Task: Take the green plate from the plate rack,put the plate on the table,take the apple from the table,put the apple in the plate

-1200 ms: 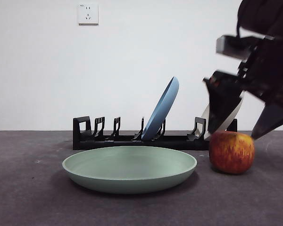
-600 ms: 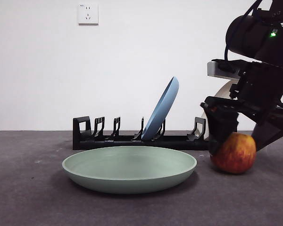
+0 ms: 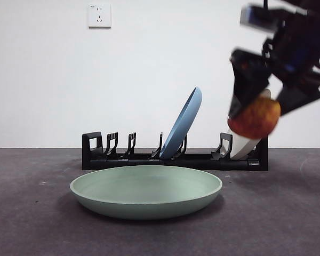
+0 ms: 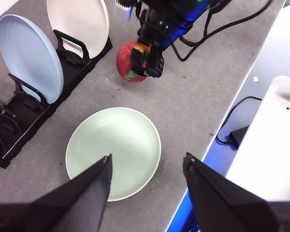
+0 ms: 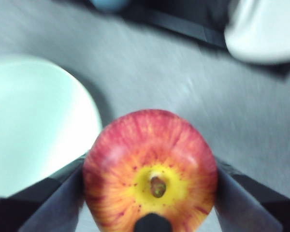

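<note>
Apple (image 3: pixel 254 117) clamped between the jaws of the right gripper (image 5: pixel 151 193), lifted clear of the table (image 3: pixel 37 224) — off to one side of the green plate (image 3: pixel 146 191), above the end of the plate rack (image 3: pixel 149 159). Could slip from the round sides if swung fast, or clip the rim and skid the plate. Green plate flat, empty. Rack holding a blue plate (image 3: pixel 182 122) and a white plate (image 4: pixel 79 21). Left gripper (image 4: pixel 147 176) half open, holding nothing, above the plate.

Right end effector (image 3: pixel 258 104) holds the apple (image 3: pixel 254 118) clear above the bench (image 3: pixel 288 213); open air runs sideways to the green plate (image 3: pixel 146 190); plate rack (image 3: pixel 149 154) stands behind and below.
</note>
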